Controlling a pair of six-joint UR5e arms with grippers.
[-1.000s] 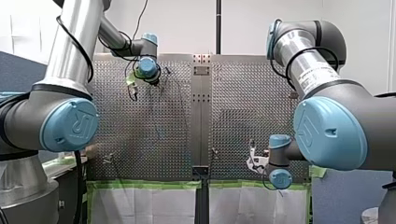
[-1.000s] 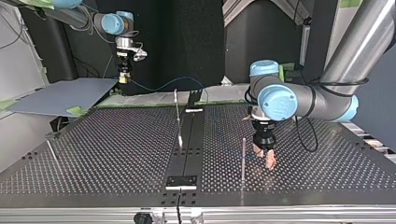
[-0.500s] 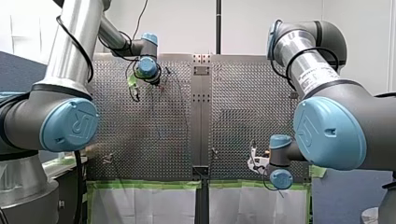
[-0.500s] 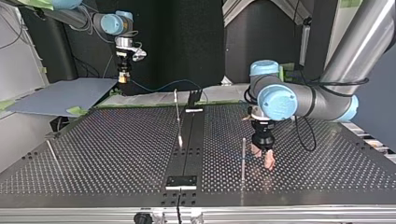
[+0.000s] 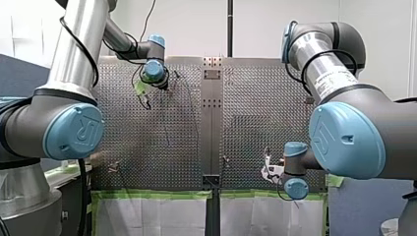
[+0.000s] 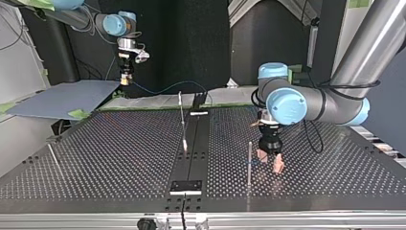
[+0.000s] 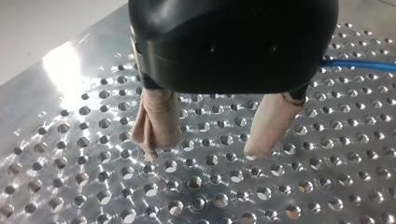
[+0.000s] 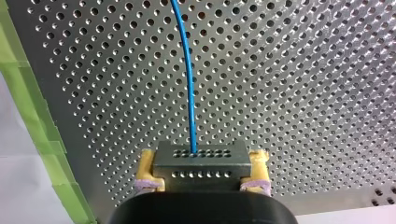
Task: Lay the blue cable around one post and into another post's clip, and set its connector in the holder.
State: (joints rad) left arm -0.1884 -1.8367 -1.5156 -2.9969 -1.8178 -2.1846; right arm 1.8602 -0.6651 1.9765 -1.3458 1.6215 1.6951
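My right end effector point(image 8: 201, 171) is clamping the connector point(image 8: 201, 158), a small rigid block that looks metallic, by its two short sides between yellowish pads point(image 8: 148, 170). The blue cable point(image 8: 187, 70) is running out of the block's face and away over the perforated counter point(image 8: 303, 93). In the top view this arm is hanging past the counter's far left corner. From there the cable is sagging in a loose arc towards the centre strip, near a slender post point(image 6: 181, 111).

My left end effector point(image 7: 205, 151) is standing wide and gripping nothing. Its beige fingertips point(image 7: 156, 126) are hovering just above the holes, close beside an upright post point(image 6: 249, 163), and a short stretch of cable is showing behind it.

Judging by how it is drooping, the cable is light, thin and limp with a little spring, so it is probably going to need tension to stay round a post. The connector is offering the sure hold. The strand itself is likely to slide between soft pads, so it is best pinched squarely, a little way off the post.
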